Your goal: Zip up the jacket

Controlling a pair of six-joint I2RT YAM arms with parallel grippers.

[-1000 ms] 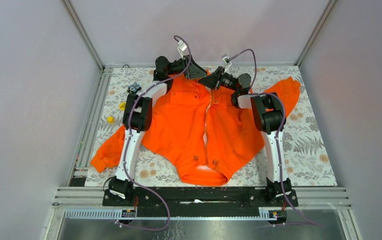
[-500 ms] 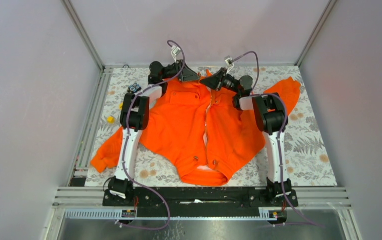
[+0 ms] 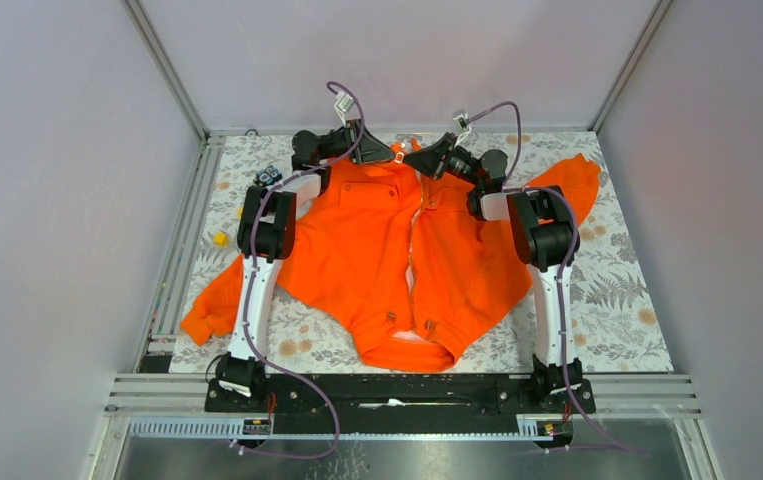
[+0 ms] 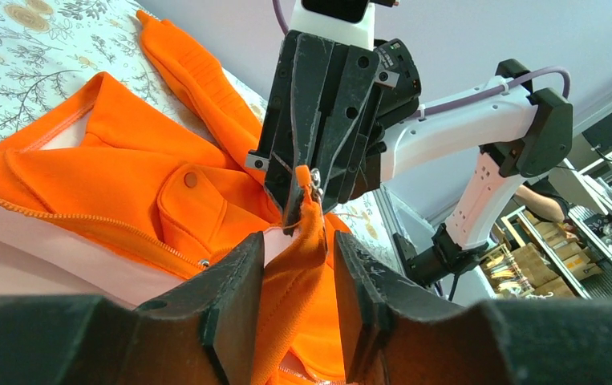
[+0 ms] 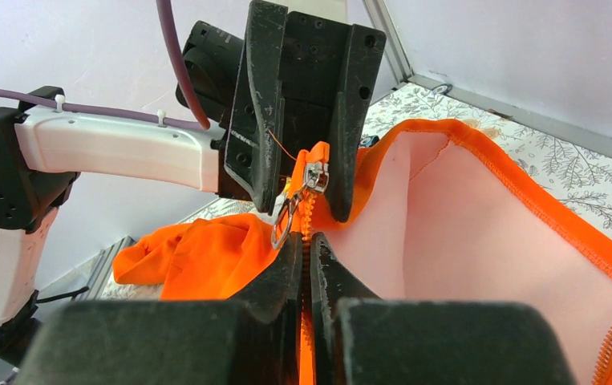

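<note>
The orange jacket [image 3: 357, 250] lies front-up on the table, collar at the near end, its zipper open along the middle. My right gripper [image 5: 306, 245] is shut on the zipper tape just below the metal slider [image 5: 315, 175] and its pull ring [image 5: 282, 224], holding the hem raised. My left gripper [image 4: 296, 241] faces it with its jaws astride the same raised strip of orange fabric [image 4: 298, 265]. The strip touches one finger and a gap shows at the other. From above, the left gripper [image 3: 389, 153] and right gripper [image 3: 412, 160] meet at the hem.
The left sleeve [image 3: 212, 305] trails to the table's left edge, and the right sleeve [image 3: 572, 185] reaches the far right. A small black object [image 3: 269, 176] and yellow pieces [image 3: 220, 238] lie at the left. Grey walls enclose the floral cloth [image 3: 617, 300].
The left jaws have narrowed around the raised zipper end. The left gripper has shifted slightly to the left, and the right stays shut on the tape.
</note>
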